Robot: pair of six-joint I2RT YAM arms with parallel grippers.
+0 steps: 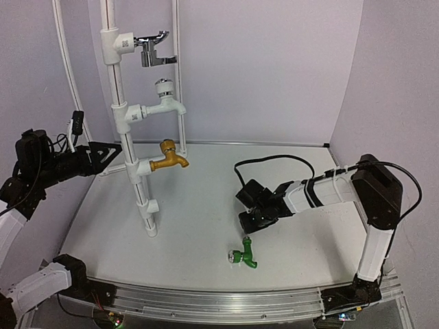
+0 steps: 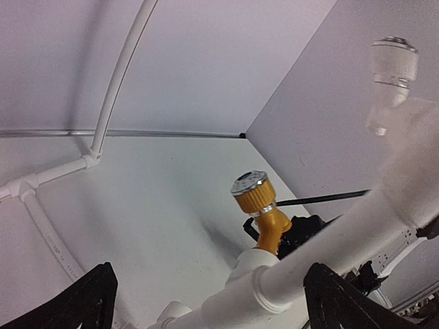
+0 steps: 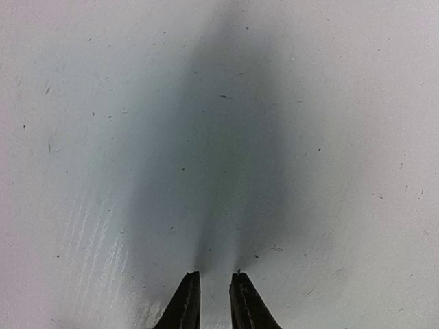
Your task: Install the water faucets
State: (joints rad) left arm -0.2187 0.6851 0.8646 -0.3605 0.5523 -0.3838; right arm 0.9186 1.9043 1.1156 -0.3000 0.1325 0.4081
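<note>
The small green water faucet (image 1: 244,256) with its silvery knob lies on its side on the white table, near the front edge. My right gripper (image 1: 247,225) hovers just behind it, pointed down at the table and apart from the faucet. In the right wrist view my right gripper (image 3: 214,277) is shut with nothing between its tips, over bare table, and the faucet is out of that view. My left gripper (image 1: 106,154) stands open beside the white pipe stand (image 1: 122,89). In the left wrist view its fingers (image 2: 89,301) are spread wide, holding nothing, with the pipe (image 2: 329,253) close in front.
On the stand sit a chrome tap (image 1: 152,48) at the top, a white tap (image 1: 163,101) below it and a brass-yellow tap (image 1: 169,156) (image 2: 259,205) lower still. An empty tee socket (image 1: 149,205) sits near the base. A black cable (image 1: 274,161) loops behind the right arm.
</note>
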